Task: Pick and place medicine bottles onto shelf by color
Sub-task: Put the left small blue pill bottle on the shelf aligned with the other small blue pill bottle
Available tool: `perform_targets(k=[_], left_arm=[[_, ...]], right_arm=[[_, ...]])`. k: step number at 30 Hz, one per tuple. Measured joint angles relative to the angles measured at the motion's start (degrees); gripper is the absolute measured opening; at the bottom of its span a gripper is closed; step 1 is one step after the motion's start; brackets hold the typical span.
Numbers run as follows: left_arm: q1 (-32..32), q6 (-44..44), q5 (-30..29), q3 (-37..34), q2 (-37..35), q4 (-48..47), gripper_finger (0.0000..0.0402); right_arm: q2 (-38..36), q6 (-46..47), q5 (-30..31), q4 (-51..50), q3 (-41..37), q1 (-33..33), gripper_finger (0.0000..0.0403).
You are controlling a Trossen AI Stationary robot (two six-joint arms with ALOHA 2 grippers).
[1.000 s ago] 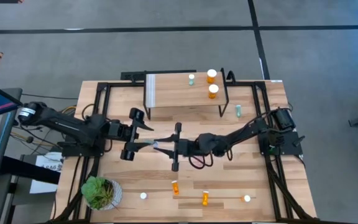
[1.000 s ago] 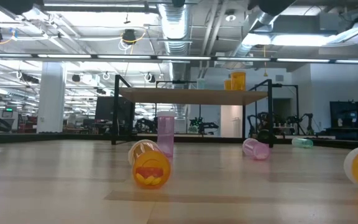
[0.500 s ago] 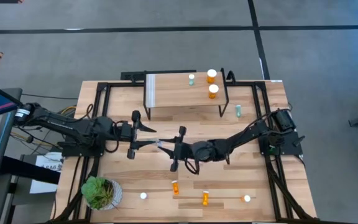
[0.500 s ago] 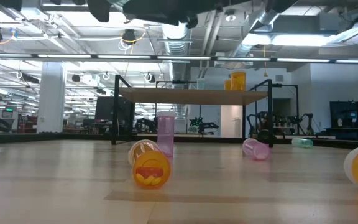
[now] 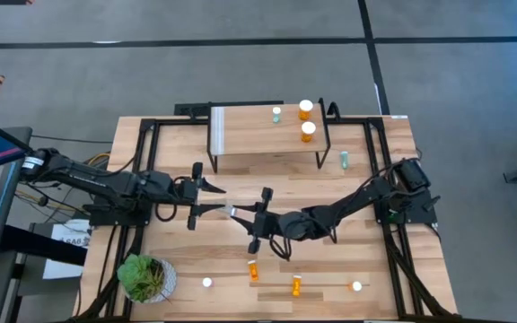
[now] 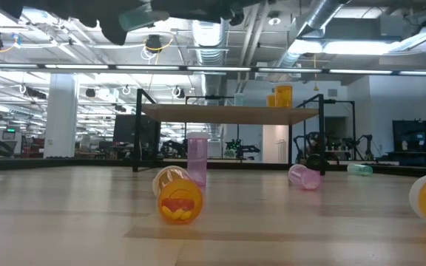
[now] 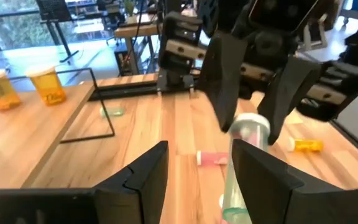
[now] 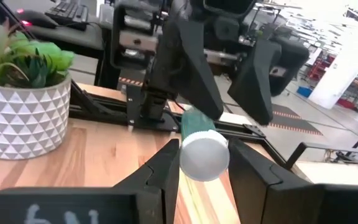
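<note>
high view: grippers facing, mid-table

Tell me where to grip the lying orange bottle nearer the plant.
Grip the orange bottle mid-body, coming straight down from above. It lies on its side on the table, so the end effector fingers should probably straddle its rounded flanks, across its long axis. Nothing crowds it.

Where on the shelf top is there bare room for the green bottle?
The light wood shelf is bare from its white strip across the middle. Its other end is crowded: a small pale green bottle and two wide orange bottles. The patch beside the small green one looks free.
</note>
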Motion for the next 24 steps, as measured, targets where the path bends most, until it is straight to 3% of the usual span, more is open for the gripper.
perform_targets(k=[12,21,24], left_arm=[[0.03,-0.11,-0.64,0.00,1.44,0.30,0.0168],[0.05,1.82,-0.84,-0.02,7.99,8.11,0.0168],[0.05,2.77,-4.25,-0.02,8.36,7.80,0.0168]], right_arm=[[-1.98,-0.05,-0.45,0.96,0.04,-0.12,0.0131],[-4.06,-2.10,-0.87,0.98,0.35,-0.74,0.0130],[-5.34,-5.11,0.83,0.20,0.30,-0.78,0.0129]])
